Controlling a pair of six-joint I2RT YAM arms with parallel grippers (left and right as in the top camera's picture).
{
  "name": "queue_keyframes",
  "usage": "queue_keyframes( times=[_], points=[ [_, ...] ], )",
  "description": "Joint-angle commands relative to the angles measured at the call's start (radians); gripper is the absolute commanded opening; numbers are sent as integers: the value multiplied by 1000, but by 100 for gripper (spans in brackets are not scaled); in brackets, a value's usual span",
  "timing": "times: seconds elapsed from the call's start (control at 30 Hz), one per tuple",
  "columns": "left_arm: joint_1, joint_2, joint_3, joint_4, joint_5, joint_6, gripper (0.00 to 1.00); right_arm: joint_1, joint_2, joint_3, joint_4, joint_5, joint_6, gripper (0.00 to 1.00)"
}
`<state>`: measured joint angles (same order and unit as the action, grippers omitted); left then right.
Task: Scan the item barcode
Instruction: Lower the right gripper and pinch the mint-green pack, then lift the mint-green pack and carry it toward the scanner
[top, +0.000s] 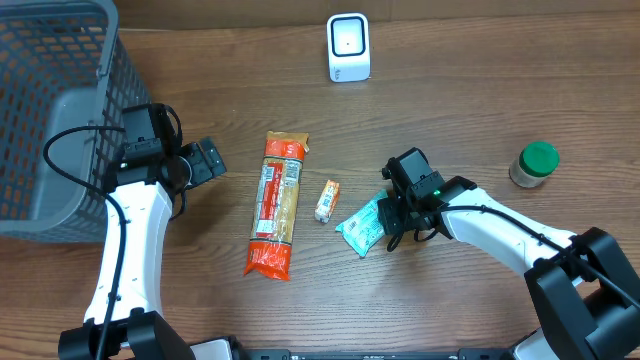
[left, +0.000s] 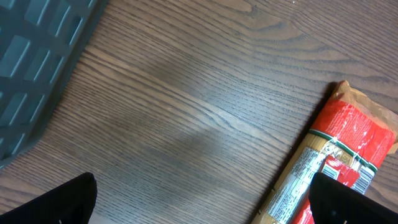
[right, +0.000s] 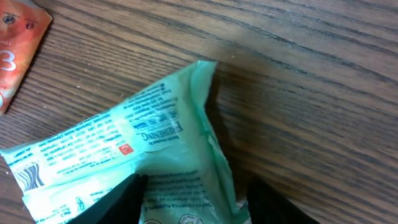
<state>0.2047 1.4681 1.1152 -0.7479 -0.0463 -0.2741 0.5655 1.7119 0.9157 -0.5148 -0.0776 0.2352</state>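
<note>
The item between my right fingers is a pale green printed packet (top: 362, 226) (right: 155, 149), lying on the wooden table right of centre. My right gripper (top: 388, 222) (right: 196, 199) is low over the packet's right end and straddles it. The left finger touches the film, the right finger stands a little off its creased edge, so the jaws are open. The white scanner (top: 348, 47) stands upright at the back centre. My left gripper (top: 212, 160) (left: 202, 199) hovers wide open over bare wood, holding nothing.
A long red and orange pasta packet (top: 278, 203) (left: 336, 168) lies left of centre, just right of my left fingers. A small orange bar (top: 326, 200) (right: 15, 37) lies between it and the green packet. A grey basket (top: 50, 110) fills the far left. A green-lidded jar (top: 535, 164) stands at right.
</note>
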Motion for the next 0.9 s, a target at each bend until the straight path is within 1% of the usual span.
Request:
queue_keyframes(
  times=[0.0, 0.03, 0.07, 0.13, 0.17, 0.2, 0.3, 0.37, 0.43, 0.5, 0.6, 0.87],
  points=[
    [-2, -17, 6, 0, -9, 16, 100, 2, 5, -20, -13, 58, -8, 46],
    [-2, -17, 6, 0, -9, 16, 100, 2, 5, -20, -14, 58, -8, 40],
    [-2, -17, 6, 0, -9, 16, 100, 2, 5, -20, -14, 58, -8, 31],
    [-2, -17, 6, 0, -9, 16, 100, 2, 5, -20, -14, 57, -8, 11],
    [-2, -17, 6, 0, -9, 16, 100, 2, 5, -20, -14, 57, -8, 6],
    [-2, -17, 6, 0, -9, 16, 100, 2, 5, -20, -15, 57, -8, 4],
    [-2, -17, 6, 0, -9, 16, 100, -8, -10, 2, -73, 56, -27, 4],
    [-2, -17, 6, 0, -9, 16, 100, -29, -43, 28, -113, 14, -28, 4],
    [-2, -17, 6, 0, -9, 16, 100, -61, -110, 51, -124, -87, -35, 4],
    [-2, -17, 6, 0, -9, 16, 100, -93, -186, 61, -123, -205, -79, 4],
    [-2, -17, 6, 0, -9, 16, 100, -138, -313, 63, -147, -314, -88, 4],
    [-2, -17, 6, 0, -9, 16, 100, -154, -534, 63, -261, -335, -88, 4]
  ],
)
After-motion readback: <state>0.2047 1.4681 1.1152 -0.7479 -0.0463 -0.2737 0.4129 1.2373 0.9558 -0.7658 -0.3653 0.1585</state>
